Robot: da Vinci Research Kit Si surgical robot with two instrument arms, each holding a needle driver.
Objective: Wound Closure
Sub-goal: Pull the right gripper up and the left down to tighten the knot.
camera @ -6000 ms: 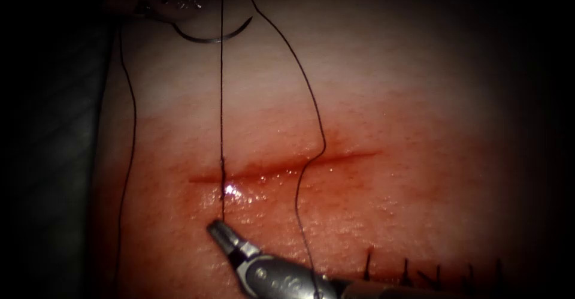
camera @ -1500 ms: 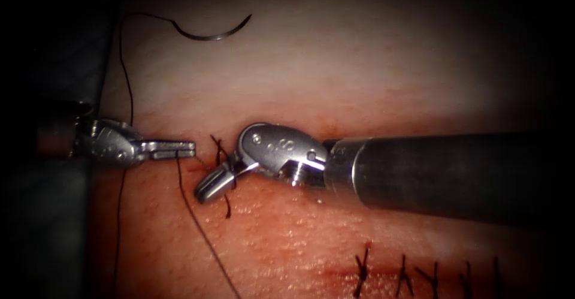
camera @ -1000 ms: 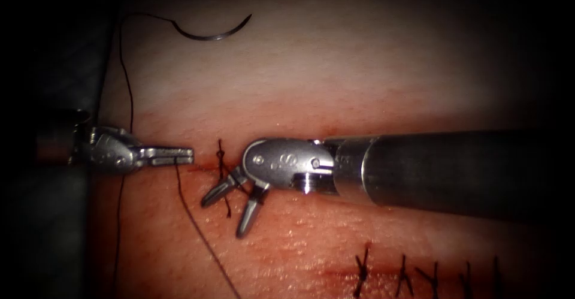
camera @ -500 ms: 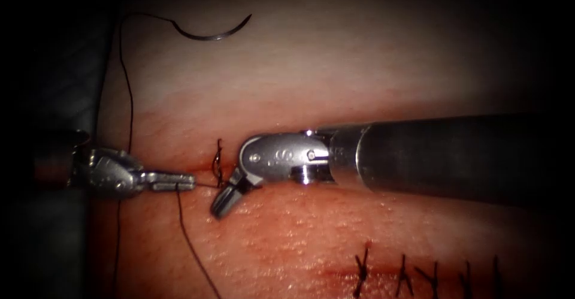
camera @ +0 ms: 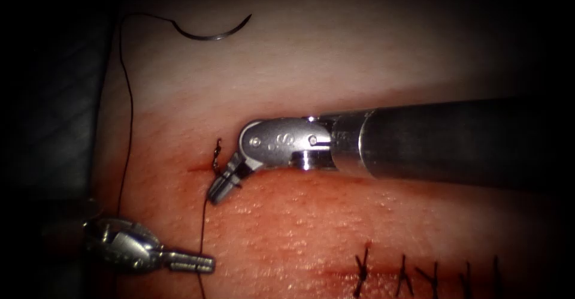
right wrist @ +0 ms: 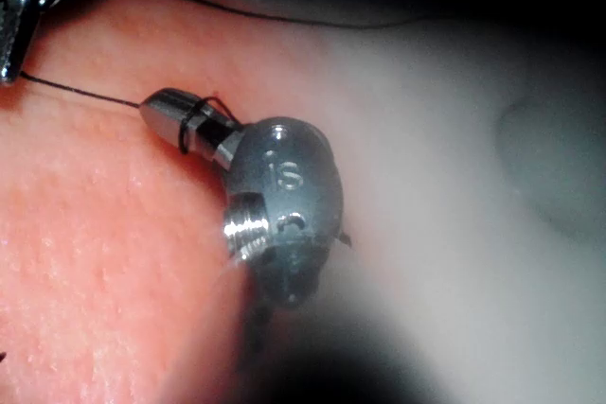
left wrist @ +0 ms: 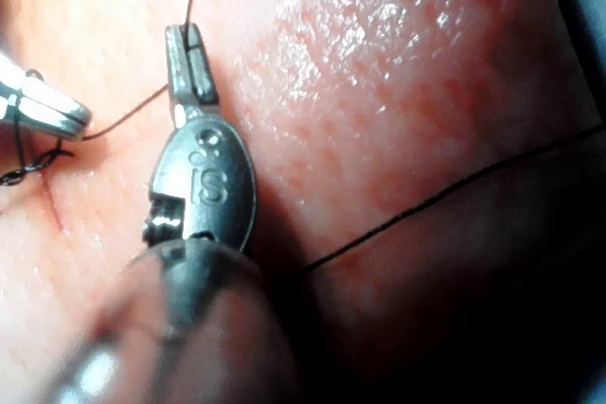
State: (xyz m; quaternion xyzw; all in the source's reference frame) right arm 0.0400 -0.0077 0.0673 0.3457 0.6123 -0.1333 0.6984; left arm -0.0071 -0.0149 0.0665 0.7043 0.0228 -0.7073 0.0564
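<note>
So the left tool (camera: pixel 200 265) was clamped on the thread (camera: pixel 201 233), near-left of the cut (camera: pixel 200 169). Right tool (camera: pixel 220 191) was closed on thread by the knot (camera: pixel 216 157). Needle (camera: pixel 211 34) lay loose, far away on the tissue (camera: pixel 335 227). Thread looked thin, limp, probably slippery, so grab it near the knot.

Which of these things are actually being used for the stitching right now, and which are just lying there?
In use:
left tool, shut on the thread
right tool, shut on the thread at the knot over the cut

Lying about:
needle, loose on the tissue
finished stitches
</note>
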